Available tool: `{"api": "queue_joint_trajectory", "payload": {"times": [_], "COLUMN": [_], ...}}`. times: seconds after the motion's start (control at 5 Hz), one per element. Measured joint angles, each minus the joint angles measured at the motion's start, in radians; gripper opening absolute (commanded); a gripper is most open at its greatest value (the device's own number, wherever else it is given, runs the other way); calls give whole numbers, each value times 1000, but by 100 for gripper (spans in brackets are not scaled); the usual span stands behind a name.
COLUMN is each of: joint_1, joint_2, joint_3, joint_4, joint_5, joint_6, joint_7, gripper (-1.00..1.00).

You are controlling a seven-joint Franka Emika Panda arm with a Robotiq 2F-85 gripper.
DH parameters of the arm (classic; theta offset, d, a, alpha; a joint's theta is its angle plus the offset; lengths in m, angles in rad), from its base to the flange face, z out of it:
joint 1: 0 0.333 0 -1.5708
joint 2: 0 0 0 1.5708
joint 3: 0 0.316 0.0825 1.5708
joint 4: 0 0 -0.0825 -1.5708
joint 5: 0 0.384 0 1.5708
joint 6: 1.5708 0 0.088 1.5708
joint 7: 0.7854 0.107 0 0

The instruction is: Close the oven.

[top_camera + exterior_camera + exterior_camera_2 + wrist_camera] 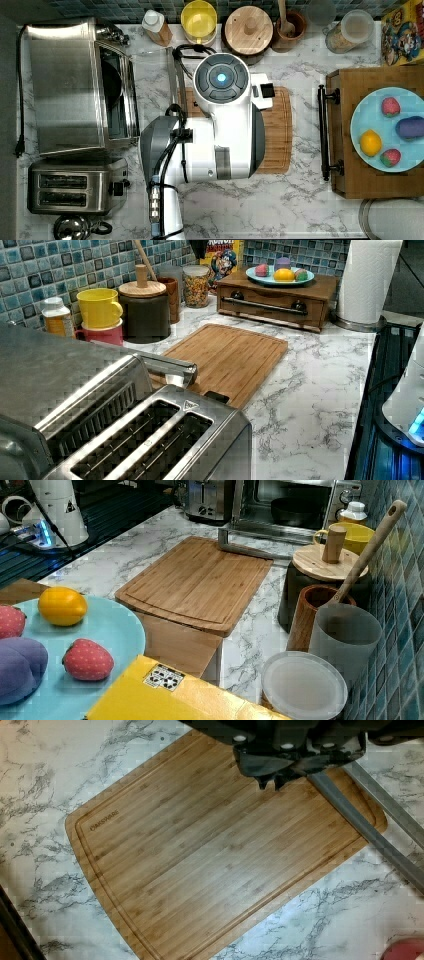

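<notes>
top view: oven [65, 90] at the top view's left, door dropped open | right view: its bar handle [245, 547] overlaps the cutting board [195, 580] | wrist view: gripper [270, 782] fingertips pressed together (above board, beside handle)

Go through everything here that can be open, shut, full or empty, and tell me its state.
oven: door open, folded down, bar handle over the edge of the cutting board
toaster: both slots empty
tool: fingertips close together, holding nothing, above the cutting board
black canister: wooden lid on
wooden drawer box: drawer shut
blue plate: four pieces of fruit on it
</notes>
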Motion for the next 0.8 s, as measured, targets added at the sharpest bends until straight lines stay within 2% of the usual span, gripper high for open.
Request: {"api": "queue_joint_trajectory", "payload": {"times": [0.4, 0.6, 0.8], "joint_1": [-1, -1, -2], "joint_2": [0, 8, 44], "joint_3": [2, -1, -4], "joint_4": [-8, -11, 1], "joint_5": [0, 30, 100], "joint_6": [10, 23, 45], "joint_7": [0, -55, -205], "gripper": [-100, -100, -100]}}
